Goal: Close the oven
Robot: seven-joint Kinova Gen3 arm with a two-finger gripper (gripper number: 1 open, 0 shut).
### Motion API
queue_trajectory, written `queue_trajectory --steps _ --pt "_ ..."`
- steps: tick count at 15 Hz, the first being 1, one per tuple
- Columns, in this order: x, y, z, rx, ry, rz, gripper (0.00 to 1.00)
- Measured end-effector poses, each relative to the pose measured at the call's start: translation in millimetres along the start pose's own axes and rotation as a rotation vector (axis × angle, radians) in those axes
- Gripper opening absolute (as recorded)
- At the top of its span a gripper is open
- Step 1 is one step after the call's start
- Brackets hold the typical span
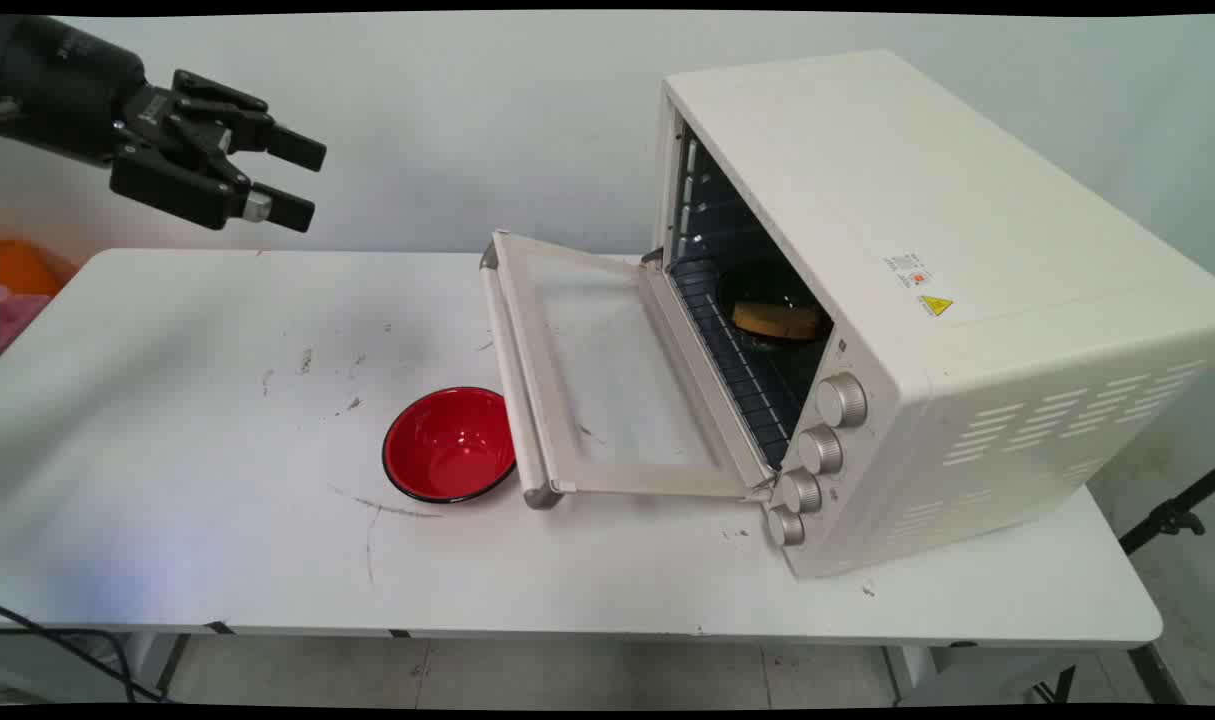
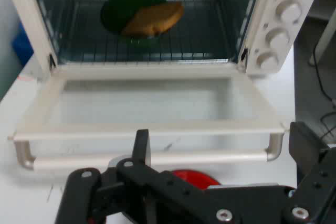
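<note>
My gripper point(image 1: 295, 180) hangs open and empty high above the table's far left corner, pointing right toward the oven. The white toaster oven point(image 1: 927, 290) stands on the right of the table with its glass door point(image 1: 607, 370) folded down flat. Inside on the wire rack sits a dark green plate point(image 2: 128, 10) with a piece of brown bread point(image 2: 155, 18) on it. A red bowl with a black rim point(image 1: 449, 443) rests on the table just left of the door's handle point(image 1: 512, 370). In the hand view the bowl point(image 2: 191, 178) peeks out behind the black linkage.
The oven has several silver knobs point(image 1: 817, 450) down its front right side. An orange and a pink object point(image 1: 22, 285) lie beyond the table's left edge. A tripod leg point(image 1: 1167, 515) stands at the right.
</note>
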Motion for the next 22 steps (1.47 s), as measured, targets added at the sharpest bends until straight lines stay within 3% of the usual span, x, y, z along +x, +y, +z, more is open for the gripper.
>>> queue_trajectory --steps 11,15,22 --pt "-16.0 -52.5 77.0 0.105 -0.242 -0.042 1.00" --pt "-29.1 -61.6 118.6 0.116 -0.319 -0.053 1.00" --pt "-49.4 -74.9 186.1 0.118 -0.395 -0.054 1.00"
